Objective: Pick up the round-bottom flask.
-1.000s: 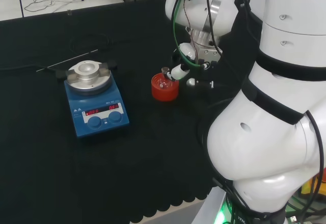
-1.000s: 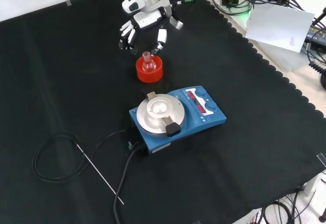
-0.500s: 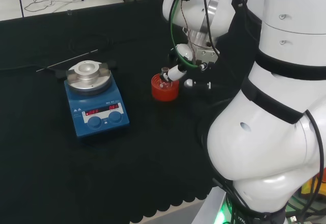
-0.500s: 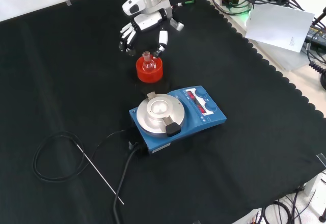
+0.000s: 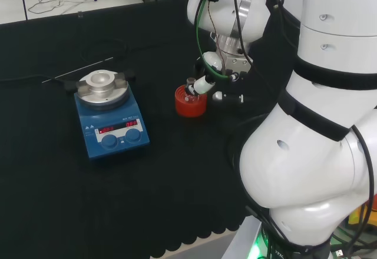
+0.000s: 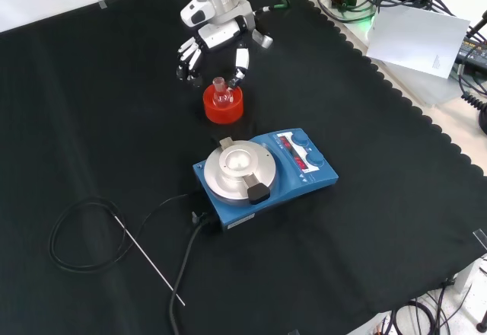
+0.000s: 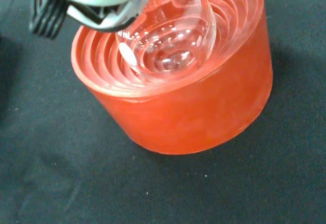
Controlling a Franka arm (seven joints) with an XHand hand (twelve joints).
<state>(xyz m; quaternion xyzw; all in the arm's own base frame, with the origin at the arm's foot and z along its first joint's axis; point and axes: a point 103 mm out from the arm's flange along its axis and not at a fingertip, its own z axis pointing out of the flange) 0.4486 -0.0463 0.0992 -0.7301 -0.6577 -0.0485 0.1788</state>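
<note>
We see the robot hand (image 5: 219,81) just right of the flask (image 5: 190,90) in its red stand (image 5: 191,103); a blue hotplate (image 5: 111,118) sits left.

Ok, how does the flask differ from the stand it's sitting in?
The flask is clear glass; the stand is opaque red. The flask is rounded with a narrow neck pointing up; the stand is a squat ribbed ring on the cloth. The flask is narrower than the stand. Both sit just below the hand.
</note>
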